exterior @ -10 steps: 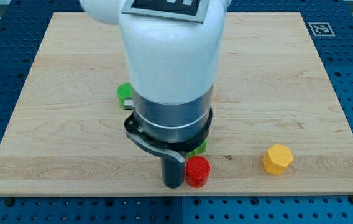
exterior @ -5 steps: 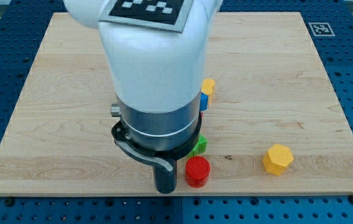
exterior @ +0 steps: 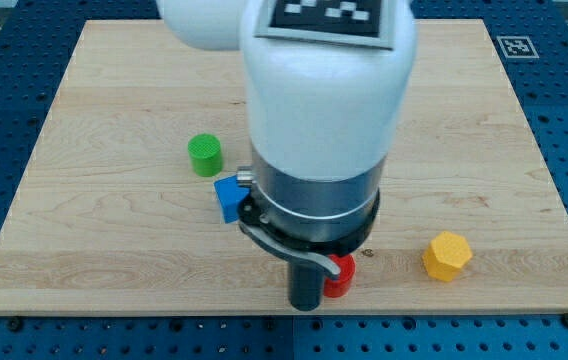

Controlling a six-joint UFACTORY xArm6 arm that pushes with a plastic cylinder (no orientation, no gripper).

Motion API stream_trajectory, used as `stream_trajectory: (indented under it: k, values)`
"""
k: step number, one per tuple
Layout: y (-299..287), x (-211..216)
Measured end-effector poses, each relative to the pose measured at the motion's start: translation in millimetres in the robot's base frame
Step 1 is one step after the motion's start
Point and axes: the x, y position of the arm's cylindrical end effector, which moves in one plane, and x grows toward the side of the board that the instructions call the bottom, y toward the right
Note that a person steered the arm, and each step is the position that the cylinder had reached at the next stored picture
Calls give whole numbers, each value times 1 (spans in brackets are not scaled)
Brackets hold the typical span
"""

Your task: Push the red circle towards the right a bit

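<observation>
The red circle (exterior: 342,275) is a short red cylinder near the view's bottom edge of the wooden board (exterior: 84,200). Only its right part shows. My dark rod comes down right against its left side, with my tip (exterior: 307,304) at the board, touching or nearly touching the block. The large white and grey arm body hides the board above the red circle.
A yellow hexagon block (exterior: 448,256) lies to the right of the red circle, well apart. A green cylinder (exterior: 205,155) and a blue block (exterior: 229,196) lie to the upper left of my tip. The board's bottom edge is just below my tip.
My tip and the arm have moved right, and the red circle has shifted right with it. The green cylinder and blue block are now uncovered; the green block near the red circle is hidden.
</observation>
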Motion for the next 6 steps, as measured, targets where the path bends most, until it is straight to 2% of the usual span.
stream_trajectory:
  k: [2, 4, 6]
  values:
    - [23, 0]
    - [14, 0]
    - [8, -28]
